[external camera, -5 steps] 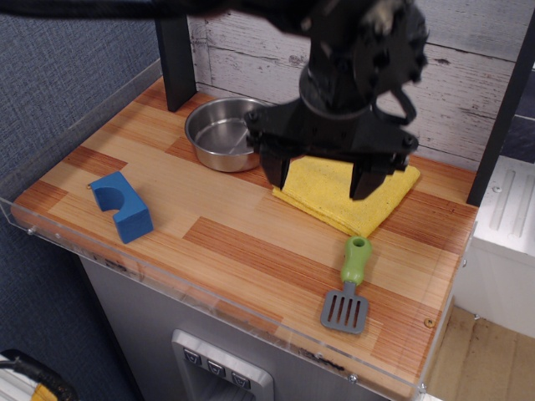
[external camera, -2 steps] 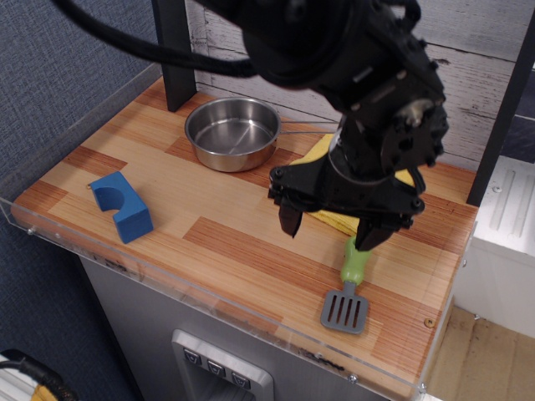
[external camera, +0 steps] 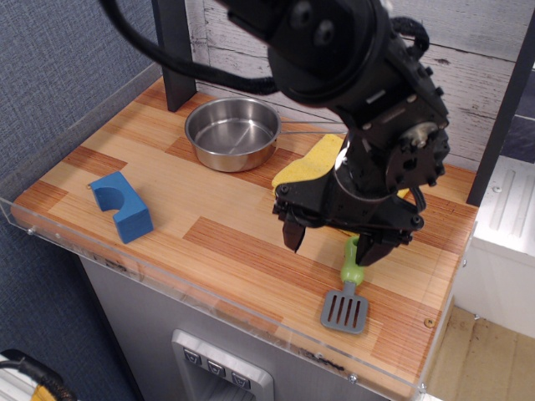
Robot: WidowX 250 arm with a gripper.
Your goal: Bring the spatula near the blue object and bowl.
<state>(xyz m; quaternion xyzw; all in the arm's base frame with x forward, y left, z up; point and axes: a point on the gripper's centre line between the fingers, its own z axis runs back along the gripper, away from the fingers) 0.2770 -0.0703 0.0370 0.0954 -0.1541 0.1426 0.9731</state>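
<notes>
The spatula (external camera: 346, 299) lies at the front right of the wooden counter, grey slotted blade toward the front edge, light-green handle pointing back. My gripper (external camera: 332, 241) hangs open just above the handle's far end, one finger to its left and one over it. The handle's top is partly hidden by the right finger. The blue object (external camera: 122, 205), a notched block, sits at the front left. The steel bowl (external camera: 231, 132) stands at the back, left of the arm, its thin wire handle pointing right.
A yellow folded cloth (external camera: 316, 167) lies behind the gripper, mostly hidden by the arm. A clear plastic rim (external camera: 209, 294) runs along the counter's front and left edges. A dark post (external camera: 173, 50) stands at the back left.
The gripper has moved forward and down from over the yellow cloth to just above the spatula's handle. It stays open. The spatula, block and bowl have not moved.
</notes>
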